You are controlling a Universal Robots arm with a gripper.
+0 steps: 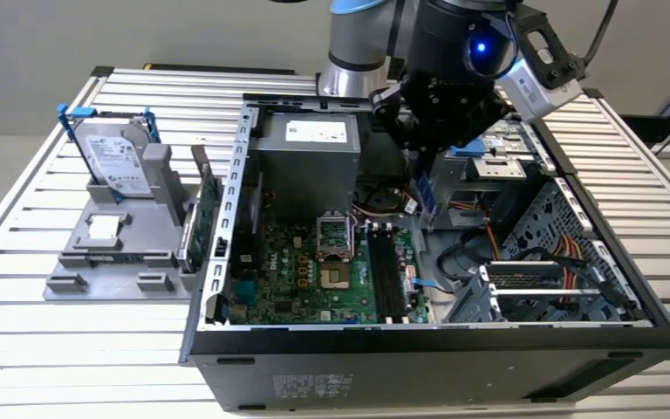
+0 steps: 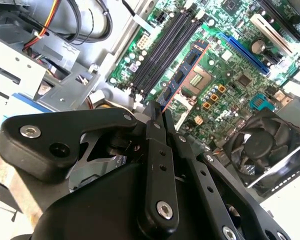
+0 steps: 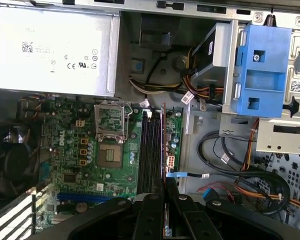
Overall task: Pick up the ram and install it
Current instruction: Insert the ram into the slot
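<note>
While the black gripper (image 1: 427, 179) hangs inside the open black computer case (image 1: 428, 349), its fingers are closed on the ram (image 2: 182, 75), a thin, long bluish-green circuit strip with a row of small dark chips, so the picking up looks already done. As a landmark I take the green motherboard (image 3: 80, 150) on the floor of the case. In the second wrist view the ram stands on its edge between the finger pads and reaches out over the motherboard, close to the long black memory slots (image 2: 162, 47). In the first wrist view the ram (image 3: 164, 150) shows as a thin line along the outer side of the memory slots (image 3: 151, 150), at the motherboard edge that faces the drive cage. In the exterior view the ram (image 1: 425, 194) hangs below the gripper, above the far end of the motherboard, near the grey power supply box (image 1: 306, 148). I judge that the installing is still left, because the ram seems not yet seated in a slot; whether its lower edge already touches one, I cannot tell.
</note>
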